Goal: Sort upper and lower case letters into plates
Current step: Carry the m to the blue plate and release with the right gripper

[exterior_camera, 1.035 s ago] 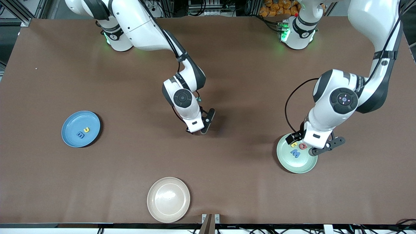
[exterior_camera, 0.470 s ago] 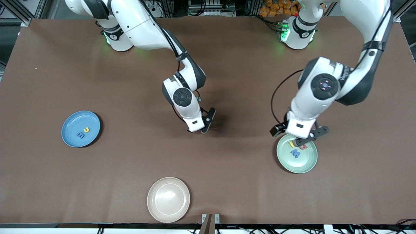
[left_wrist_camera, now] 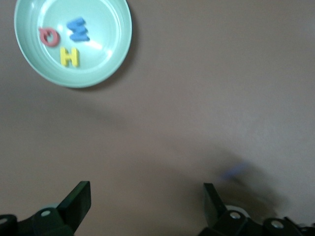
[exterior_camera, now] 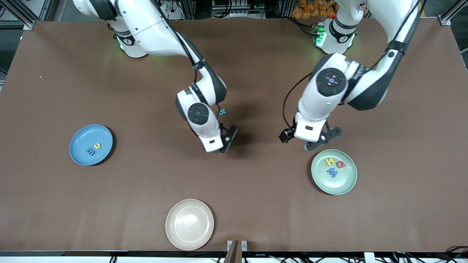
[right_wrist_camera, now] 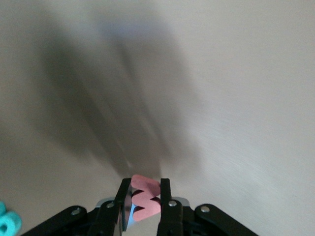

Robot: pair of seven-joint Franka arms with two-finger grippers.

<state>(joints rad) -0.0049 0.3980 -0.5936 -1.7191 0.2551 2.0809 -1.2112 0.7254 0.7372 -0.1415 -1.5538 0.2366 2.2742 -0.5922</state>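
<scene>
My right gripper (exterior_camera: 220, 150) hangs low over the middle of the table, shut on a small red letter (right_wrist_camera: 146, 199) pinched upright between its fingers. A teal letter (exterior_camera: 222, 112) lies on the table beside that arm's wrist and also shows as the teal letter (right_wrist_camera: 7, 223) in the right wrist view. The mint green plate (exterior_camera: 347, 182) holds a yellow H (exterior_camera: 329, 160), a red Q (exterior_camera: 340, 164) and a blue M (exterior_camera: 332, 172). My left gripper (exterior_camera: 310, 146) is open and empty, just off that plate's rim. The blue plate (exterior_camera: 78, 140) holds a yellow letter (exterior_camera: 97, 146) and a blue letter (exterior_camera: 90, 151).
A beige plate (exterior_camera: 189, 224) sits near the front edge of the table. A blurred blue streak (left_wrist_camera: 235, 171) shows on the brown table near one left finger (left_wrist_camera: 214, 201). The green plate (left_wrist_camera: 113, 44) is in the left wrist view.
My right gripper has shut on the red letter and shifted slightly, uncovering more of the teal letter. The left arm has drawn back from over the green plate toward the table's middle, still open.
</scene>
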